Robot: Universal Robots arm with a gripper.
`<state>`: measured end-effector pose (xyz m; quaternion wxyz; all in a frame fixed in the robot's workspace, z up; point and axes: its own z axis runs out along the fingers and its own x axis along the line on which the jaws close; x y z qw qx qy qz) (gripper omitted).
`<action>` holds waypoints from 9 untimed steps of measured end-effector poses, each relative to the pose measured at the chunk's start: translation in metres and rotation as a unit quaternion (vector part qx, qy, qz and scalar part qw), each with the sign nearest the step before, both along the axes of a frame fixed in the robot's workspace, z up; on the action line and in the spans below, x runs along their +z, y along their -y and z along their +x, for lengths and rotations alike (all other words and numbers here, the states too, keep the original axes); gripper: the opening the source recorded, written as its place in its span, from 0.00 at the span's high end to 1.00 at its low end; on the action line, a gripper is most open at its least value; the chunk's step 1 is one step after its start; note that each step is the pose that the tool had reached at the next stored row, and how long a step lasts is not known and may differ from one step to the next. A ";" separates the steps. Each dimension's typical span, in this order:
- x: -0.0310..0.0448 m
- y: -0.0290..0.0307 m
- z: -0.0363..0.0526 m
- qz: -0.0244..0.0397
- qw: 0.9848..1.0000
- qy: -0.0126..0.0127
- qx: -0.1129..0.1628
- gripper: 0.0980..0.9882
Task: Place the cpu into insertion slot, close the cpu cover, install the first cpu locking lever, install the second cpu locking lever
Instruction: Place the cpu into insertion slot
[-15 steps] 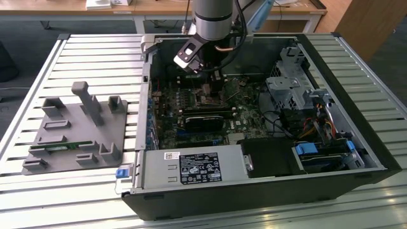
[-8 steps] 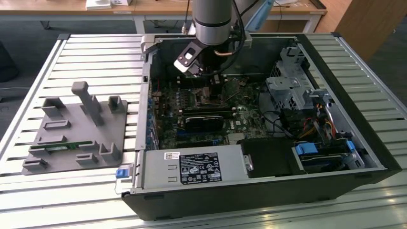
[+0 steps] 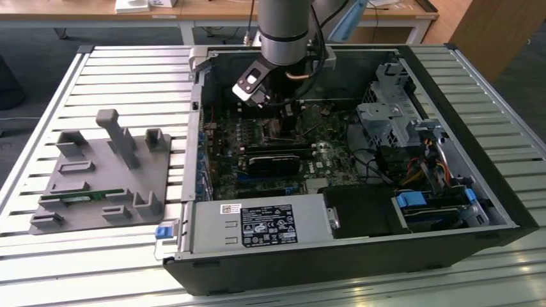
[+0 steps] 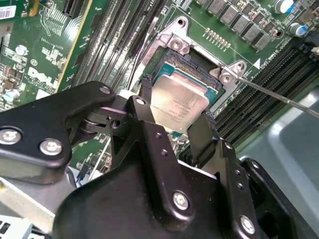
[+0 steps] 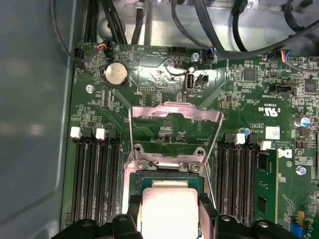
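**Chip pinched over the socket, cover up**

The claw [image 4: 178, 102] has the chip [image 4: 180, 99] pinched by two opposite edges, with a black finger [image 4: 145, 97] on each side, right over the socket [image 4: 192, 62]. Whether the chip is seated or a hair above it cannot be told in either wrist view. The claw's own body hides the chip's near edge, and in the first wrist view the chip [image 5: 169, 211] runs out of the picture. The cover [image 5: 174, 112] stands swung up off the socket [image 5: 169, 177], green board showing through its window. A thin metal rod [image 4: 279, 95] runs from the socket's corner and is cut off at the picture's edge.

In the exterior view the arm [image 3: 286, 29] drops into the open computer case [image 3: 341, 256], its wrist blocking the middle of the board. The case lies on a slatted metal bench [image 3: 111, 70]. A grey plastic fixture [image 3: 94, 179] sits toward the bench's edge on the exterior view's left. Behind are wooden desks [image 3: 222, 9] and a dark floor [image 3: 34, 38].
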<state>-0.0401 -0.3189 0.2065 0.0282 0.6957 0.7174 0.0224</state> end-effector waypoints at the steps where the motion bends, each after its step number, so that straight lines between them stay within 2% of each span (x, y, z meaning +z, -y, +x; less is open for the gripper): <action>1: -0.0007 0.0000 -0.0001 0.000 1.000 0.000 0.000 0.51; 9: -0.0060 -0.0005 -0.0014 0.000 1.000 0.000 -0.005 0.51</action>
